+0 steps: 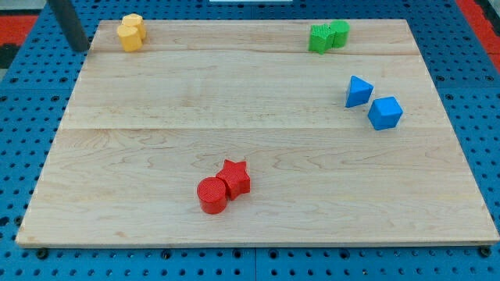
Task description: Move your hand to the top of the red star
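The red star [235, 177] lies on the wooden board [258, 117] near the view's bottom middle, touching a red cylinder [212, 195] at its lower left. My tip [80, 49] is at the view's top left, at the board's top left corner, far up and left of the red star. The nearest blocks to my tip are the two yellow blocks to its right.
Two yellow blocks [131, 33] sit together at the top left of the board. Two green blocks [328, 36] sit together at the top right. A blue triangular block [358, 91] and a blue cube [385, 112] lie at the right. A blue pegboard [23, 117] surrounds the board.
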